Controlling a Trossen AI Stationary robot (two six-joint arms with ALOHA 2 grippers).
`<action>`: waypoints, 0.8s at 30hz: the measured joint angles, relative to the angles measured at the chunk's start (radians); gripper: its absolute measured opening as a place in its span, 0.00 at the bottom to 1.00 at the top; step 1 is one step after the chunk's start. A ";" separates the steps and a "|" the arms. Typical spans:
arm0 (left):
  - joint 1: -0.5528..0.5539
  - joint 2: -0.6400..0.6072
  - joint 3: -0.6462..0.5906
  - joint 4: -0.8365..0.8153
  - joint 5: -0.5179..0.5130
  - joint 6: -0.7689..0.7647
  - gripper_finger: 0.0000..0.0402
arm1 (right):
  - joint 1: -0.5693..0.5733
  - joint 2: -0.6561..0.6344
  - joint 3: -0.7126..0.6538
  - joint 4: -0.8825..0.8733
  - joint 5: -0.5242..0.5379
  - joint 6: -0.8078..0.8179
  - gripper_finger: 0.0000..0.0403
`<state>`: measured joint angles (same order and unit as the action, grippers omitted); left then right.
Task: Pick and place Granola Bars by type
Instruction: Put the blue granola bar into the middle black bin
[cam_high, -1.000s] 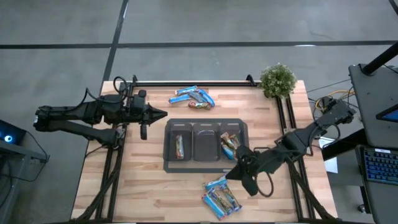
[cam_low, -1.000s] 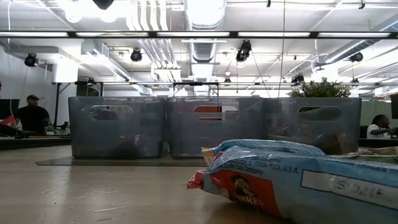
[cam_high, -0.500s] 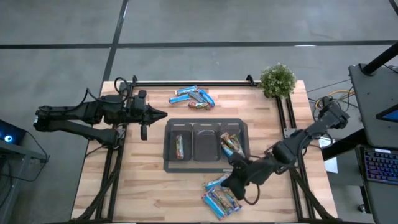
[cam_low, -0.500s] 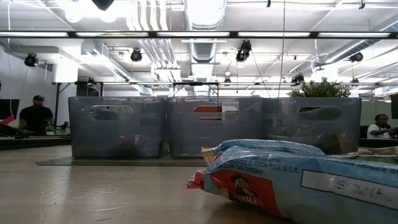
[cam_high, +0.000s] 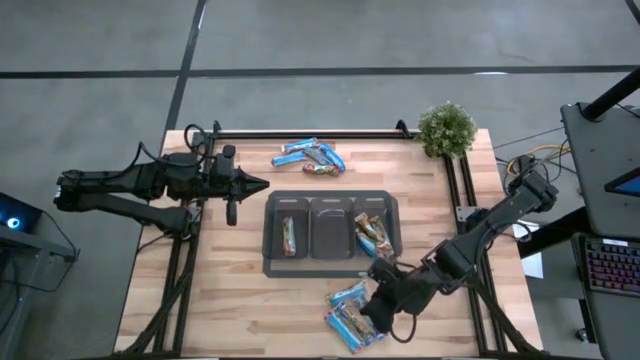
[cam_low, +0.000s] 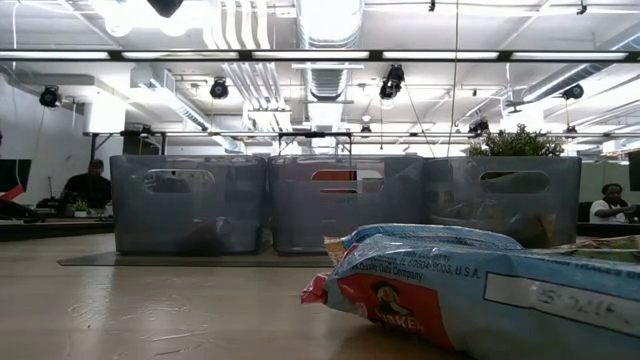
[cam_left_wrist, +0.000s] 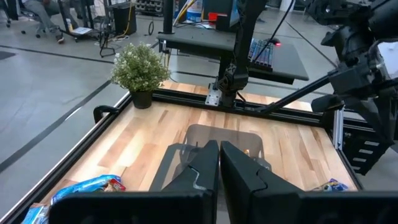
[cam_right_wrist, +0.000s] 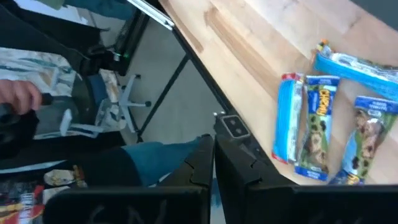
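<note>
Your right gripper (cam_high: 372, 312) hangs with its fingers pressed together over the near cluster of Granola Bars (cam_high: 352, 315) on the worktop (cam_high: 230, 290) — just in front of the grey three-bin tray (cam_high: 331, 262). Your left gripper (cam_high: 262, 183) waits at the left, fingers likewise together, pointing right, out over the tray. More bars lie in the tray — one in the left bin (cam_high: 288, 236), several in the right bin (cam_high: 369, 234).
</note>
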<state>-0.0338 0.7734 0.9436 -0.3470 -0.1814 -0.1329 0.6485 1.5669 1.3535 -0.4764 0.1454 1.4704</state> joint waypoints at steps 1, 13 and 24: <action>0.000 0.000 0.000 0.000 0.000 0.000 0.00 | 0.002 0.000 -0.001 -0.002 0.000 0.005 0.02; 0.000 0.000 0.000 0.002 0.000 -0.032 0.00 | 0.004 0.007 0.000 -0.109 0.004 0.095 0.20; 0.000 0.000 0.000 -0.003 0.000 -0.032 0.00 | 0.004 0.007 -0.003 -0.207 0.004 0.128 0.51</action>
<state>-0.0339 0.7734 0.9436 -0.3497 -0.1810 -0.1650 0.6525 1.5738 1.3510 -0.6838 0.1493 1.5986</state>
